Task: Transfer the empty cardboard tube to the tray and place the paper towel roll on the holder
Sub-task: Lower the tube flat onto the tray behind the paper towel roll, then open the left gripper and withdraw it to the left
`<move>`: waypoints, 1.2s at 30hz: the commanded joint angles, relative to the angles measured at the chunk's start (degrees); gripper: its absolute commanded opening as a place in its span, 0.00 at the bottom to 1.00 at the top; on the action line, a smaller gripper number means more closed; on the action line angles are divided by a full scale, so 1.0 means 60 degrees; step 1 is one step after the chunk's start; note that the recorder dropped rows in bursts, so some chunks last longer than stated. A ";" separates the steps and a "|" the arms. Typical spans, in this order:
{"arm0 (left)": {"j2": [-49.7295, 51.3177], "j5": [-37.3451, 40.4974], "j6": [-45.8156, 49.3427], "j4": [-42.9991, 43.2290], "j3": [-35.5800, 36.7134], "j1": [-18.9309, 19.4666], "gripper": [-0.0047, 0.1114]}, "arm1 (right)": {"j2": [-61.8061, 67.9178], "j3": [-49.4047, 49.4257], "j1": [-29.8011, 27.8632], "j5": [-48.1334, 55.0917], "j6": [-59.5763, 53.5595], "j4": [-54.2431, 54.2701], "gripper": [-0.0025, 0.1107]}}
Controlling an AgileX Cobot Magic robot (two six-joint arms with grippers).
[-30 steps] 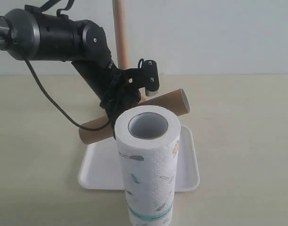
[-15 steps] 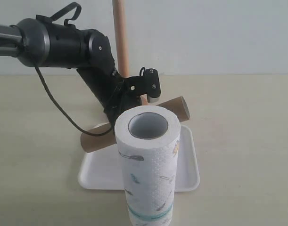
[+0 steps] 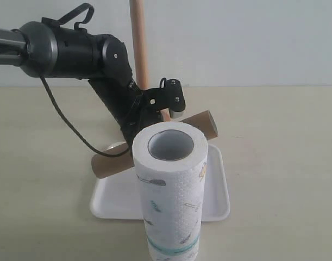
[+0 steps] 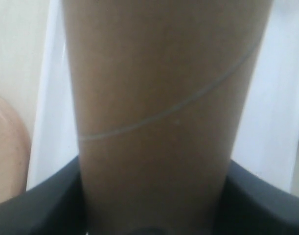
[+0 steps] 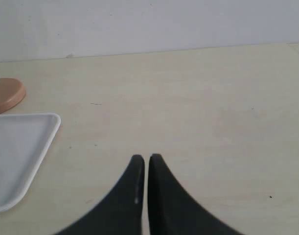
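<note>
The exterior view shows the left arm reaching down behind the paper towel roll (image 3: 171,190), which stands upright on the bench (image 3: 285,136) nearest the camera, with its hollow core facing up and the teal band low down. The roll hides the middle of the empty cardboard tube (image 3: 201,124) and most of the left pincer (image 3: 137,124), so the grasp cannot be read from here. The tube lies tilted over the far part of the tray (image 3: 108,209), its right end higher than its left. Whether the low end touches the tray is unclear.

The left wrist view supplies the grasp: the brown tube fills the frame and the dark fingers (image 4: 51,200) are clenched against both its sides, with white tray below and the round base of the holder (image 4: 7,147) at one edge.

Only the holder's upright pole is plain in the exterior view, rising behind the arm. The right wrist view shows what the exterior view lacks: the right pincer (image 5: 145,164), its tips pressed together on nothing, over bare bench near a tray corner and the holder's base
</note>
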 commanded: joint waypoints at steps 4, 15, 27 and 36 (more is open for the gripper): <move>-0.0010 0.0345 -0.0108 -0.0062 0.0119 -0.0034 0.48 | -0.0039 -0.0004 -0.0038 -0.0103 0.0000 -0.0045 0.05; 0.0333 0.0425 -0.0352 -0.0062 0.0117 -0.0034 0.67 | -0.0039 -0.0004 -0.0038 -0.0103 0.0000 -0.0045 0.05; -0.0255 0.0506 -0.0352 0.0240 0.0046 -0.0034 0.63 | -0.0039 -0.0004 -0.0038 -0.0103 0.0000 -0.0045 0.05; -0.0998 0.1049 -0.1284 0.1741 -0.0037 -0.0014 0.62 | -0.0039 -0.0004 -0.0038 -0.0103 0.0000 -0.0045 0.05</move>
